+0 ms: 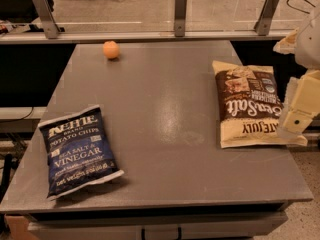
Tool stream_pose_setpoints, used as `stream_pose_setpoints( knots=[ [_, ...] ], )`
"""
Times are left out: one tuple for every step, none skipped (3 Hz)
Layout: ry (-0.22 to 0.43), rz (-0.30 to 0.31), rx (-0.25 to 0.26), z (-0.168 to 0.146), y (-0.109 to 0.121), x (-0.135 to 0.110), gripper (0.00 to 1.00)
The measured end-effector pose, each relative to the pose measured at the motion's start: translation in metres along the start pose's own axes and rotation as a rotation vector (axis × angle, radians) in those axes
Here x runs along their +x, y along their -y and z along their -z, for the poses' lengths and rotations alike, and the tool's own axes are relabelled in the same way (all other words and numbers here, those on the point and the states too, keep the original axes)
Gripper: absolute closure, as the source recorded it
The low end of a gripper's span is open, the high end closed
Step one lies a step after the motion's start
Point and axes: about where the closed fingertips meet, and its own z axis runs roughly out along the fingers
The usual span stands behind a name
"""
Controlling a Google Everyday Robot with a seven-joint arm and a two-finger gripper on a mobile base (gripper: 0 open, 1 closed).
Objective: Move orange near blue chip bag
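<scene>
The orange [111,49] is a small round fruit lying on the far left part of the grey table [165,109]. The blue chip bag [79,150] lies flat at the front left of the table, its white lettering reading Sea Salt & Vinegar. The two are well apart. My gripper [298,109] is cream-coloured and hangs at the right edge of the view, over the right end of the brown-and-cream bag, far from the orange. It holds nothing that I can see.
A brown-and-cream Late July Sea Salt chip bag [250,104] lies on the right side of the table. A glass barrier with metal posts [180,11] runs along the table's far edge. The table's front edge is close to the camera.
</scene>
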Motion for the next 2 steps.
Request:
stream_pose_setpoints(
  knots=[
    [0.0, 0.0, 0.0, 0.0, 0.0, 0.0, 0.0],
    [0.049, 0.022, 0.024, -0.009, 0.015, -0.027, 0.0]
  ],
)
